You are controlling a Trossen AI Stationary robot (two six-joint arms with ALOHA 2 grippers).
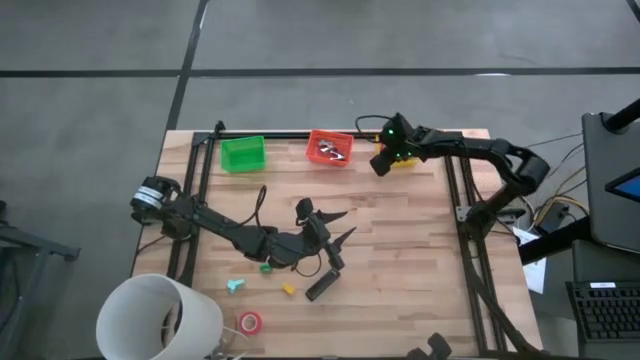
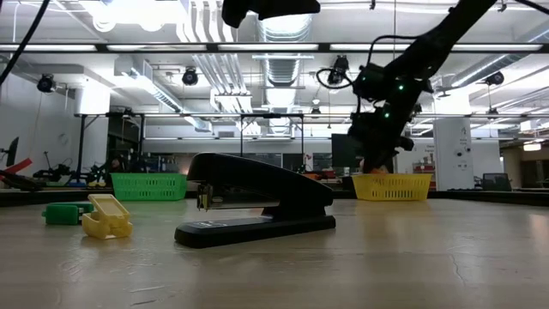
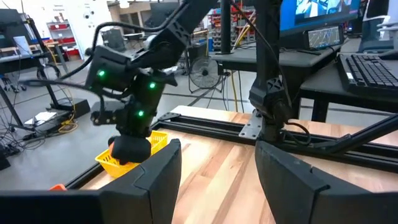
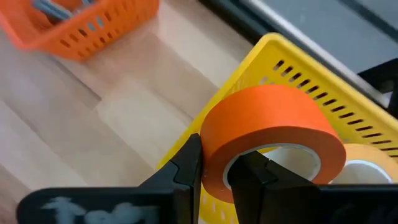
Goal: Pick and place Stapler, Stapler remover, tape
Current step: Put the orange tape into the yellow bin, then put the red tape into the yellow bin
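My right gripper [image 1: 383,165] hangs over the left rim of the yellow basket [image 1: 408,160] at the table's far edge, shut on an orange tape roll [image 4: 273,124]. Another pale roll [image 4: 364,174] lies inside that basket. The black stapler [image 1: 322,285] rests on its base near the table's front, also in the low view [image 2: 257,206]. A red tape roll [image 1: 250,322] lies flat at the front left. My left gripper [image 1: 345,226] stands open and level above mid-table, beyond the stapler, holding nothing. My right gripper holds the orange roll by its wall [image 4: 214,177]. One finger [image 4: 252,177] sits inside the open centre and the other [image 4: 186,168] outside. The fingers slant down from above. The roll is tilted, lifted over the basket's rim [image 4: 249,74].
An orange basket [image 1: 330,148] with small metal pieces and a green basket [image 1: 243,153] stand along the far edge. Small teal [image 1: 235,286], green [image 1: 267,267] and yellow [image 1: 289,289] pieces lie left of the stapler. A white cylinder [image 1: 160,320] stands at the front left corner.
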